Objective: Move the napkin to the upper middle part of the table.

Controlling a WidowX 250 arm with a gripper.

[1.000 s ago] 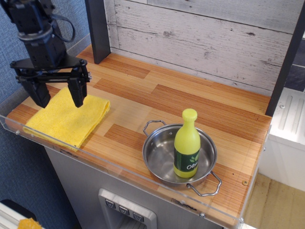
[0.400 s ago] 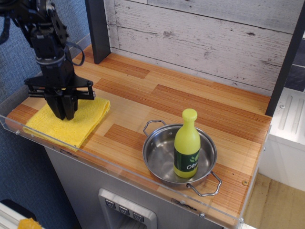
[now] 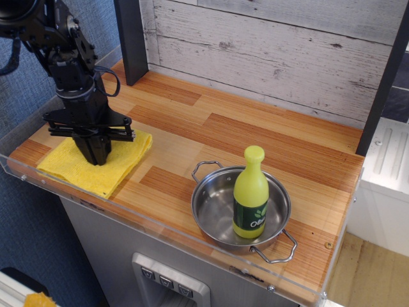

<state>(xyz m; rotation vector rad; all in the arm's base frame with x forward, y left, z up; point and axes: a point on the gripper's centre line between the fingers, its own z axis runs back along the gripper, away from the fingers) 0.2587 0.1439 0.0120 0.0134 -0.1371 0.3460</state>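
Napkin (image 3: 77, 169), one in number, lay at the front-left corner of the table (image 3: 255, 137), just inside the clear plastic rim. It was bright yellow, soft cloth, folded roughly square, slightly rumpled under the tool. One black gripper (image 3: 96, 155) stood upright on the cloth, its fingers drawn together with the tips pressed into the fabric; it appeared clenched on the napkin, a pinch of cloth between the tips. The table was a single wooden top of striped light and reddish-brown planks. One dark post (image 3: 132, 39) rose at the back left against a wall (image 3: 275, 51) of weathered grey-white boards. Toward the front right sat one round steel pan (image 3: 220, 208) with two wire handles, shiny inside. One bottle (image 3: 250, 193) stood upright in the pan, yellow-green plastic with a rounded cap and a dark label. Pan and napkin were well apart.
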